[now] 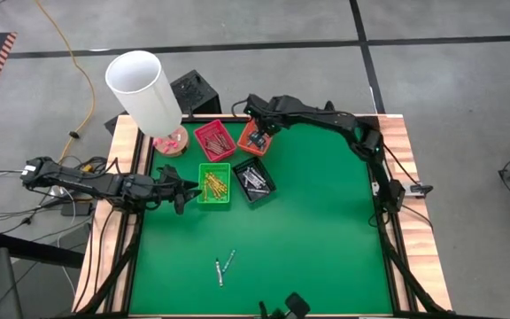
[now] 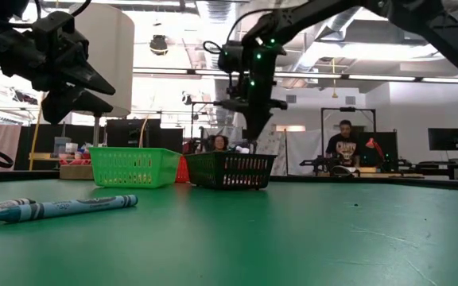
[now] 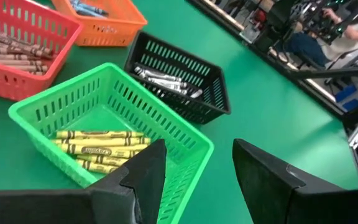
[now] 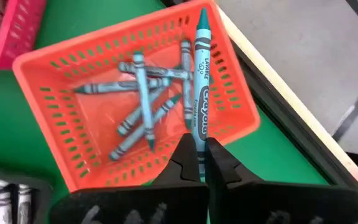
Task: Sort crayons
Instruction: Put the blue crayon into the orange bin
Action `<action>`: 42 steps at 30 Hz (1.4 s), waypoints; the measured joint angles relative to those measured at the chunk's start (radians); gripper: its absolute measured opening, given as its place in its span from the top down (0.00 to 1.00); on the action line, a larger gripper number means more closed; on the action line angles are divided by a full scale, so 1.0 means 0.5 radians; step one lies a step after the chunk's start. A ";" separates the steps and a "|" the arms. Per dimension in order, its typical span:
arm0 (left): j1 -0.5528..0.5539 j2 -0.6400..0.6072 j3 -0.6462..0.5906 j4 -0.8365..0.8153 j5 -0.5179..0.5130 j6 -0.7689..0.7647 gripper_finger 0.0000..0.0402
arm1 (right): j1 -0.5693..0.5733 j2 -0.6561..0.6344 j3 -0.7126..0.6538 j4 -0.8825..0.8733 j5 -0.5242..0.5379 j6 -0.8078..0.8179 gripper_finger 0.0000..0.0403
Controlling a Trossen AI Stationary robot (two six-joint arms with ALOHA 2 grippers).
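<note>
Crayon in light blue [image 4: 199,74], pinched at its lower end by the closed right tool [image 4: 199,163], points lengthwise away from the fingers directly above the orange tray [image 4: 39,68] of matching blues, while the left tool [image 3: 194,171] hangs open beside the green tray [image 3: 73,90].
</note>
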State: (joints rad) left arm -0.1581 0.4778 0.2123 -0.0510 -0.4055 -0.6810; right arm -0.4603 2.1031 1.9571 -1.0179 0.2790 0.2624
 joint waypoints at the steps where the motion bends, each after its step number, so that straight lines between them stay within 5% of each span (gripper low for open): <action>1: 0.000 -0.001 0.000 -0.012 -0.001 -0.003 0.56 | -0.002 0.011 0.001 0.004 -0.026 0.006 1.00; 13: 0.000 -0.001 0.000 -0.025 0.001 -0.032 0.56 | -0.011 0.125 0.002 0.054 -0.151 0.005 0.99; 34: 0.000 -0.001 0.000 -0.023 0.001 -0.039 0.56 | -0.034 0.119 0.003 0.063 -0.149 -0.049 0.82; 42: 0.000 -0.001 0.000 -0.018 0.002 -0.039 0.56 | -0.023 0.065 0.214 -0.265 -0.497 -0.217 0.81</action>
State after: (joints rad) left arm -0.1581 0.4770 0.2123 -0.0600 -0.4046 -0.7006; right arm -0.4717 2.1356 2.0641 -1.1504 0.0303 0.1539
